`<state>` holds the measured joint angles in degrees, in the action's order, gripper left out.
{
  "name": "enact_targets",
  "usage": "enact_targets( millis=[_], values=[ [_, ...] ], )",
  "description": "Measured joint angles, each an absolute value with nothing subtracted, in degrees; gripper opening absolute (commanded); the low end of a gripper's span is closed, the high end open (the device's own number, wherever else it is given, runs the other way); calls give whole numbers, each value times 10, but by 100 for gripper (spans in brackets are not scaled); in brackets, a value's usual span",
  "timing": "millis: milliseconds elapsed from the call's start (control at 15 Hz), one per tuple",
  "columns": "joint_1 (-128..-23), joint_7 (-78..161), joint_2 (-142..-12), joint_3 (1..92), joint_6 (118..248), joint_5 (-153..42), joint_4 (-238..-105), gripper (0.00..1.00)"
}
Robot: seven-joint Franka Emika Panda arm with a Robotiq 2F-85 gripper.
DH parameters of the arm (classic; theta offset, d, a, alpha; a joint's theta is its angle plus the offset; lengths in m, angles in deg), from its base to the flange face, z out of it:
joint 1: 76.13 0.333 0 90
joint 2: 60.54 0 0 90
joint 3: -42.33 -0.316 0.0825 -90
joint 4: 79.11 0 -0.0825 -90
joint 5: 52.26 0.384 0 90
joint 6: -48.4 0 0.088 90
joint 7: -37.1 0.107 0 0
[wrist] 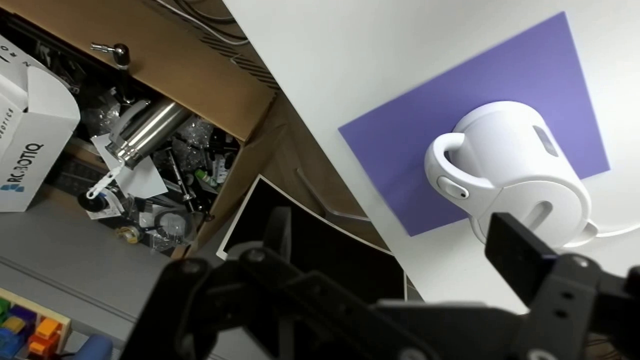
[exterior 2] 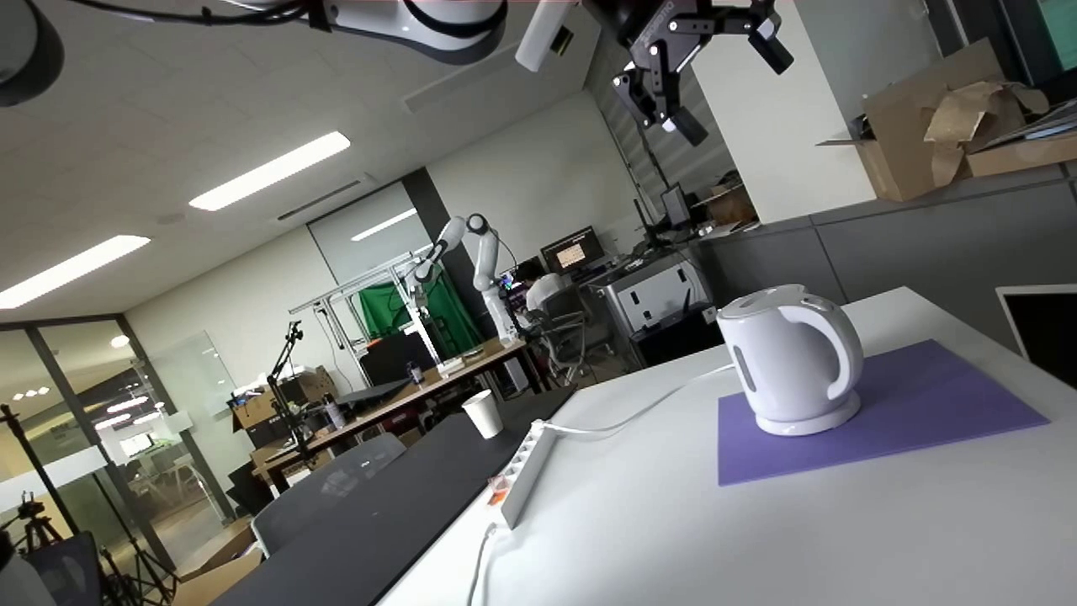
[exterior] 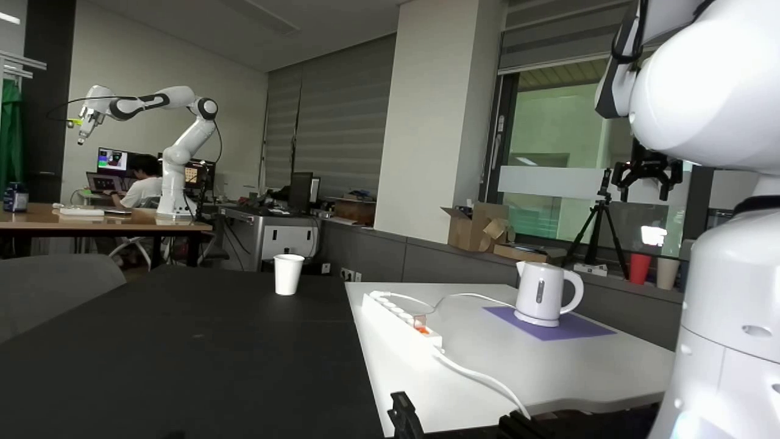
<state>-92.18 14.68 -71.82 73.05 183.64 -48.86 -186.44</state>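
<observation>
White kettle (exterior 2: 787, 370): stood upright on purple sheet (exterior 2: 934, 408), toward 3 o'clock in an exterior view and in wrist view; pointed handle (wrist: 435, 160) to 9 o'clock and spout (wrist: 582, 234) to between 4 and 5 in wrist view.
Fingers (exterior 2: 774, 55): hung spread wide near 1 o'clock in an exterior view, well above level of kettle and white tabletop (exterior 2: 665, 539); showed at 4 and 7 o'clock in wrist view, apart from kettle.
Power strip (exterior: 396, 320): lay at 6 o'clock in both exterior views, along edge of white tabletop, just beside black tabletop (exterior: 213, 347).
White cord (exterior: 472, 295): ran between strip and kettle.
Paper cup (exterior: 287, 277): stood upright on black tabletop, toward 8 o'clock in an exterior view.
Cardboard carton (wrist: 210, 85): gaped between 9 and 10 o'clock in wrist view.
Steel flask (wrist: 155, 132): lay slanted inside carton.
White printed box (wrist: 30, 150): overlapped carton at 9 o'clock.
Toy bricks (wrist: 42, 337): sat at 8 o'clock in wrist view.
White-framed dark panel (wrist: 340, 250): showed near 6 o'clock in wrist view, partly hidden behind fingers.
Far robot arm (exterior: 192, 137): stood on wooden tabletop (exterior: 36, 217), toward 10 o'clock in an exterior view.
Person (exterior: 144, 192): wore white near 9 o'clock, close to far arm.
</observation>
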Motion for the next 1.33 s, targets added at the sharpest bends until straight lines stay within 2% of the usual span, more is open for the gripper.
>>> enact_targets(
  millis=[667,1000,1267,1333],
  values=[
    [-922,147,-718,730,1836,-489,-1864,100],
    [-980,147,-742,670,1864,-459,-1843,100],
    [-1042,142,-824,611,1898,-344,-1754,100],
    [-1055,145,-849,598,1898,-329,-1725,75]
  ],
)
